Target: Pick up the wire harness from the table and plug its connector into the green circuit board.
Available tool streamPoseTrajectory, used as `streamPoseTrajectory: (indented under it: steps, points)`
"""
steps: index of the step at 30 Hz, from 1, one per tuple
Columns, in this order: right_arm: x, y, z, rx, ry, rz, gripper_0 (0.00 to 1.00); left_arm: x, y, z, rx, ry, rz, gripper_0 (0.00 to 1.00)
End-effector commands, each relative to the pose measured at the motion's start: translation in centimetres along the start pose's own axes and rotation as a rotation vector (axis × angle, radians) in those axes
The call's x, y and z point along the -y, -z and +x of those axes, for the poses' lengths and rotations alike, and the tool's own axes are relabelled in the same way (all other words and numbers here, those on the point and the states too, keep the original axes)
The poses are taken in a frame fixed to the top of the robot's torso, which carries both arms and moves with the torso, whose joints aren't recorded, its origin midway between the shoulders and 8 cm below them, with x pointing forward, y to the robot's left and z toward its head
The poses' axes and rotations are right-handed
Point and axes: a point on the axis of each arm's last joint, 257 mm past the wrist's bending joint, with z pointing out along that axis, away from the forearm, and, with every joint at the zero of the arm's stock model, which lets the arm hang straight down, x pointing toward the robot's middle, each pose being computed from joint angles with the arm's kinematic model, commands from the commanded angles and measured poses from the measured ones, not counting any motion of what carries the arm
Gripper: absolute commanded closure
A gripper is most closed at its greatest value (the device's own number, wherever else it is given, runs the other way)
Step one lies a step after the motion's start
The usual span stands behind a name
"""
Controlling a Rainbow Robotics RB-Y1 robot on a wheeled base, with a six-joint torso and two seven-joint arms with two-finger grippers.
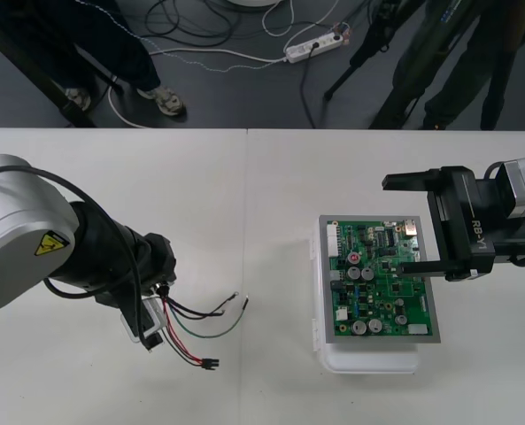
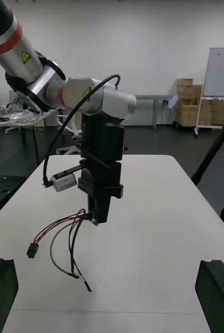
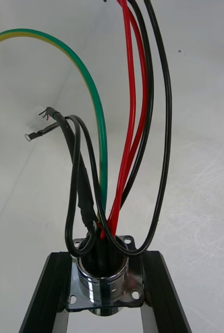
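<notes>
Pale table (image 1: 244, 221) fills the scene, with dark floor beyond its far edge. At the left, the left gripper (image 1: 153, 329) is closed on the harness (image 1: 196, 323) by its socket (image 3: 100, 278). Its black fingers (image 3: 44, 296) press the square metal flange by its edges from both sides. The wires (image 3: 125, 130), red, black and green, loop out of the socket and trail to the right. The plug (image 1: 211, 363) sits low at the end of the red and black pair. I cannot tell whether it rests on the table or hangs just above it. It is well apart from the board (image 1: 382, 283), which lies on its white base (image 1: 368, 361) further right. Over the board's right part hangs the right gripper (image 1: 419, 224), spread wide with nothing in it. The harness looks light and limp, so held by the socket its plug end will likely swing and twist. The metal socket is smooth and could slip if tilted. The plug is small and probably delicate. For seating it, a hold on the plug body or on the wires just behind it seems best, which the free right gripper could take.
</notes>
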Motion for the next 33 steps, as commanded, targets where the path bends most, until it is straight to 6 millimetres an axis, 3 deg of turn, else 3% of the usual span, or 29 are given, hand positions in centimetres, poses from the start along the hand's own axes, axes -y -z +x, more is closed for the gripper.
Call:
streamPoseTrajectory:
  steps: [1, 9, 33]
  points:
    - [1.0, 0.3, -1.6, 0.026, 0.018, 0.013, 0.0, -0.3, 1.5, -1.4, 0.061, 0.051, -0.008, 1.0]
    - [1.0, 0.3, -1.3, 0.015, 0.018, 0.014, 0.0, -4.1, 4.3, -1.2, 0.127, 0.18, -0.192, 1.0]
    - [1.1, 0.3, -1.0, 0.003, 0.021, 0.014, 0.0, -5.5, 8.2, -1.4, 0.275, 0.47, -0.428, 1.0]
